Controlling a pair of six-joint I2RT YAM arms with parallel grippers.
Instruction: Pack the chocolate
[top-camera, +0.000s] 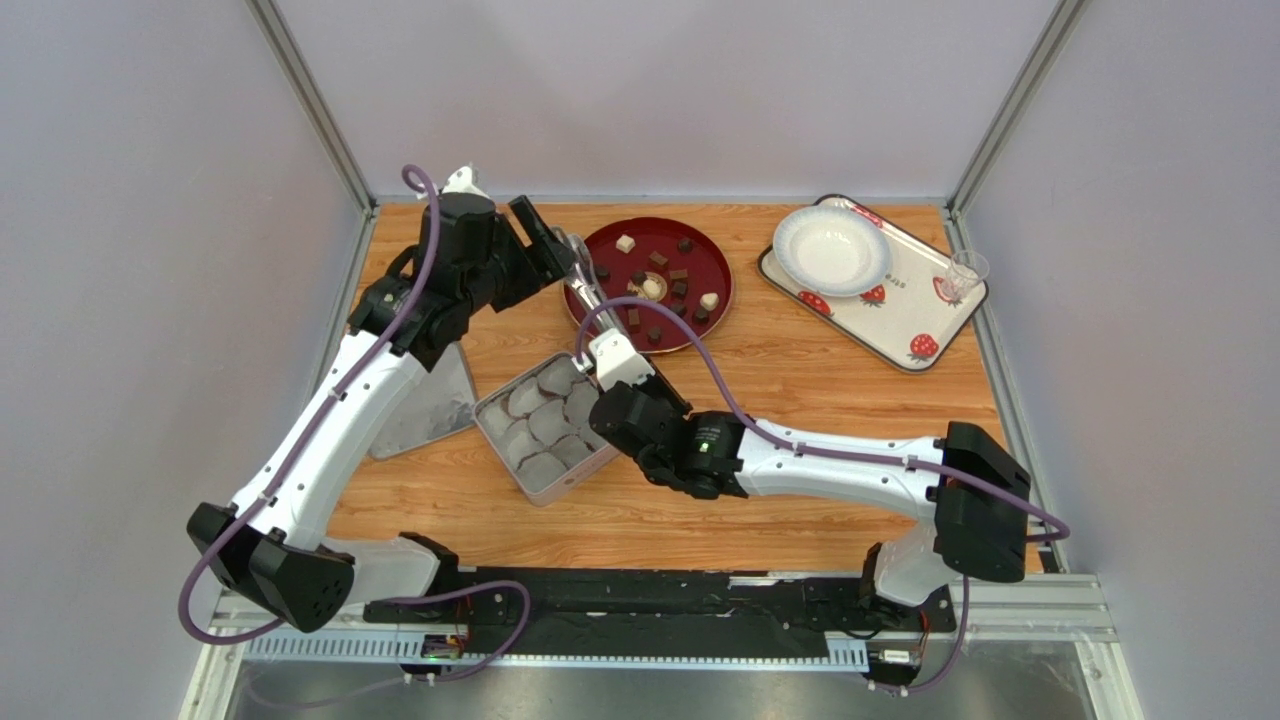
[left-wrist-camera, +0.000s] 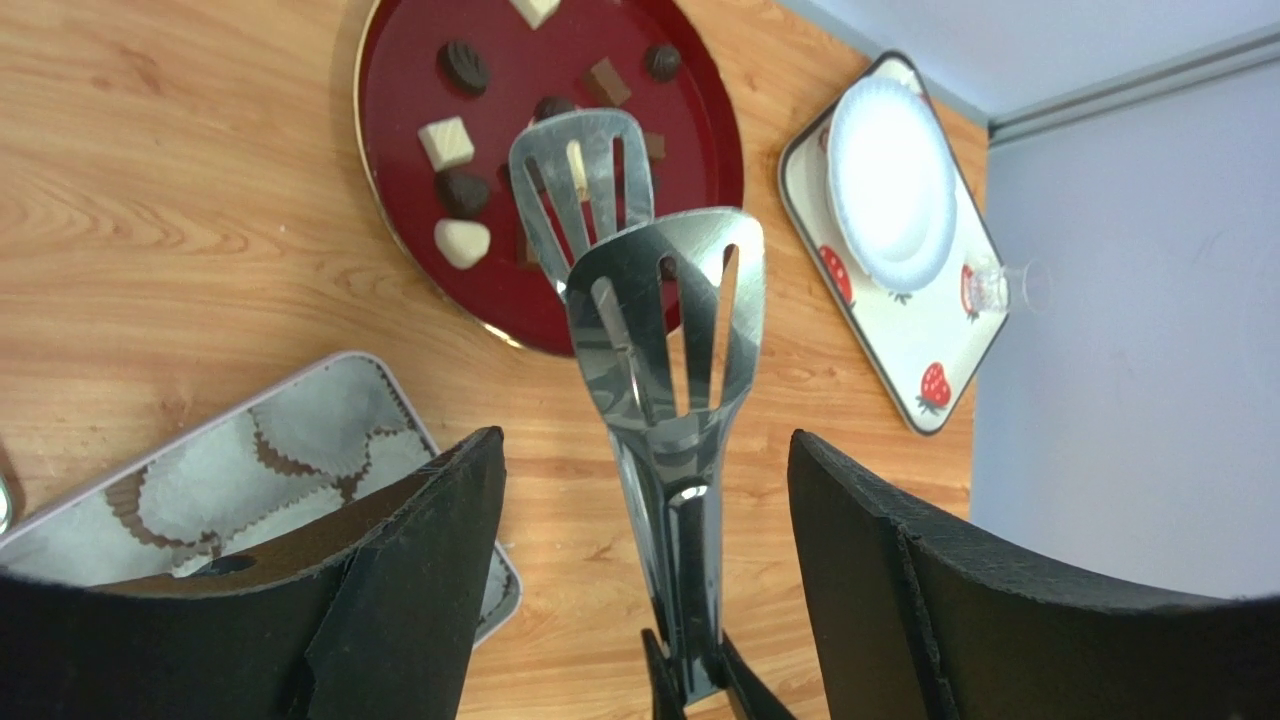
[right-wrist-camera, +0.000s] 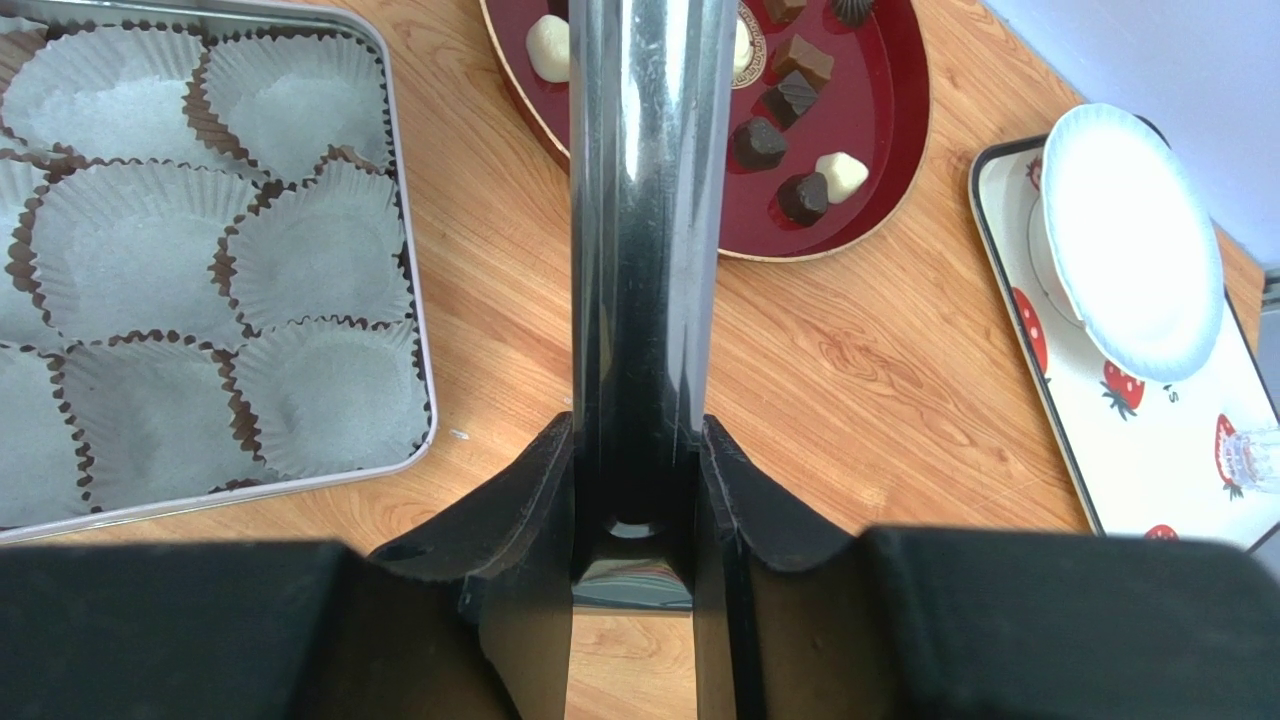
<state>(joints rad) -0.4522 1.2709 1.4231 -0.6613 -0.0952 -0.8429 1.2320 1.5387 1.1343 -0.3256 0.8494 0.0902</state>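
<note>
Two slotted heads of the tongs (left-wrist-camera: 661, 345) show only in L wrist cam, betw. the wide-apart fingers of left end effector (left-wrist-camera: 643, 438): released, no contact seen. R wrist cam alone shows right end effector (right-wrist-camera: 639, 423) clenched on the tongs' shaft. Wood surface (top-camera: 812, 390), pale walls, metal frame posts. On red plate (top-camera: 712, 255): chocolate (left-wrist-camera: 463, 192), dark + white pcs. Tin (right-wrist-camera: 427, 300) near it holds empty paper cups (right-wrist-camera: 308, 248). Strawberry tray (top-camera: 902, 323) far R carries white dish (top-camera: 830, 248).
</note>
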